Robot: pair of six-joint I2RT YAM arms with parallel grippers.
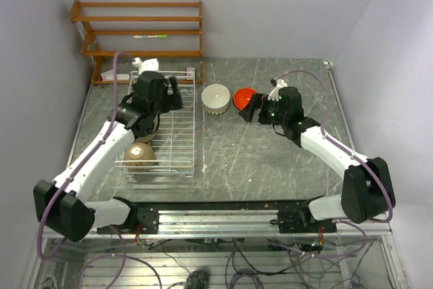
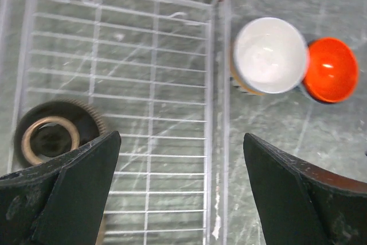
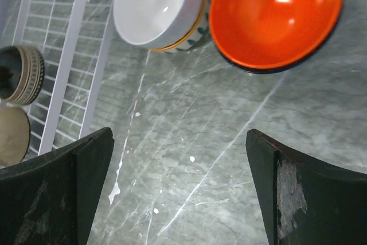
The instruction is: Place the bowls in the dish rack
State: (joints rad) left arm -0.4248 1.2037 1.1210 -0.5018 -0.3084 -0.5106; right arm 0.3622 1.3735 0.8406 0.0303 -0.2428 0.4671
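Reach favours the right hand (image 3: 178,164), spread and empty: the orange bowl (image 3: 275,18) lies just ahead of it.

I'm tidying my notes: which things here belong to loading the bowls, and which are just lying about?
For the job: dish rack, white bowl, orange bowl, tan bowl, ribbed bowl.
Lying about: wooden shelf.

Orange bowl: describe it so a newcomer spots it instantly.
Find the white wire dish rack, left of centre in the top view. Right of it two bowls stand together. The orange bowl is the one farther from the rack, glossy orange-red beside the white bowl.
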